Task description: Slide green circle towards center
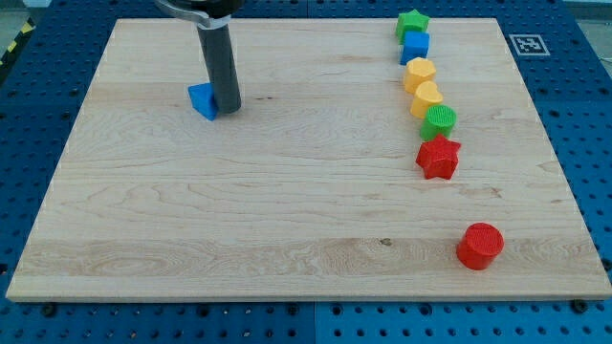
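The green circle [440,121] lies at the view's right, in a column of blocks, between a yellow block [426,97] above it and a red star [438,158] below it. My tip [228,107] stands far off at the view's upper left, touching the right side of a small blue block [202,99]. The rod rises from there to the view's top.
The column at the right also holds a green star [412,23], a blue block [415,46] and a yellow hexagon [419,72]. A red cylinder [479,246] sits at the lower right. The wooden board [287,210] lies on a blue perforated table.
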